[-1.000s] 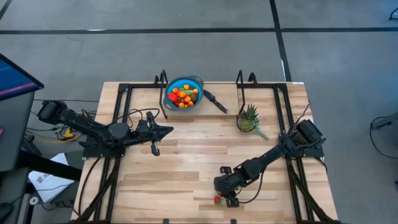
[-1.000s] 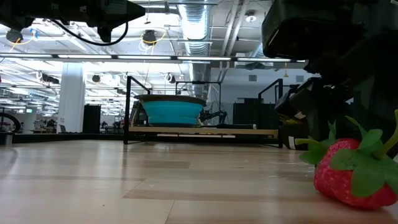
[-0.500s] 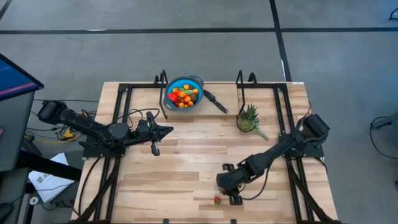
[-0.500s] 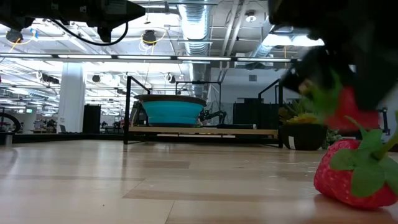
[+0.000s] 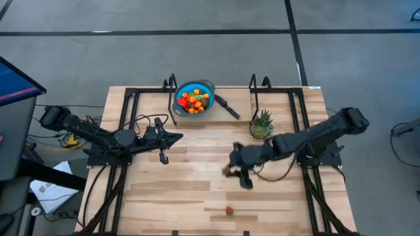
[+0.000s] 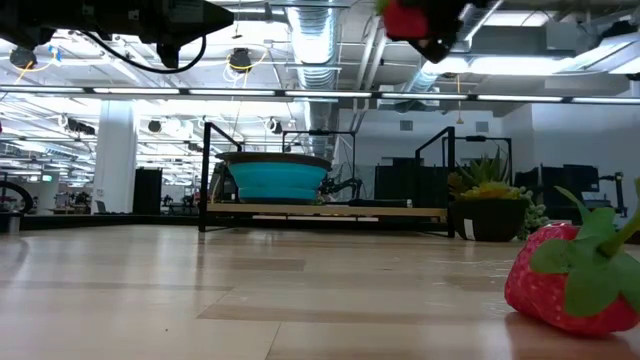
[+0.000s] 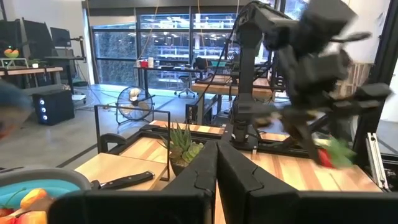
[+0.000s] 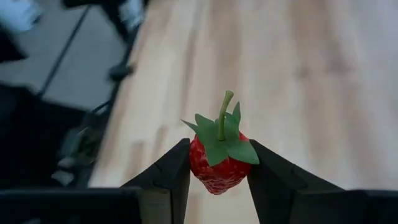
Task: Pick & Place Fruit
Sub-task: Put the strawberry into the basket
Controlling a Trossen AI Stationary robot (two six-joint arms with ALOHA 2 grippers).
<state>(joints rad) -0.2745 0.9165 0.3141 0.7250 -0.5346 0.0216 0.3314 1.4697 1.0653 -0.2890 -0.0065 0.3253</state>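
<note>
My right gripper [image 8: 217,163] held a strawberry [image 8: 217,155] pinched between both fingers, stem up, lifted off the table [image 5: 197,183] near the centre of the high frame. A second strawberry [image 5: 229,210] lay alone low in that frame. The blue bowl [image 5: 194,97], already holding fruit [image 5: 193,101], sat at the table's top edge, upper left of my load. To do this well, I judged I should keep the squeeze steady, travel high enough to clear the rim, avoid the spiky plant [image 5: 262,124], and release only above the bowl's middle. My left gripper [image 5: 178,137] was closed and empty, waiting at centre left.
</note>
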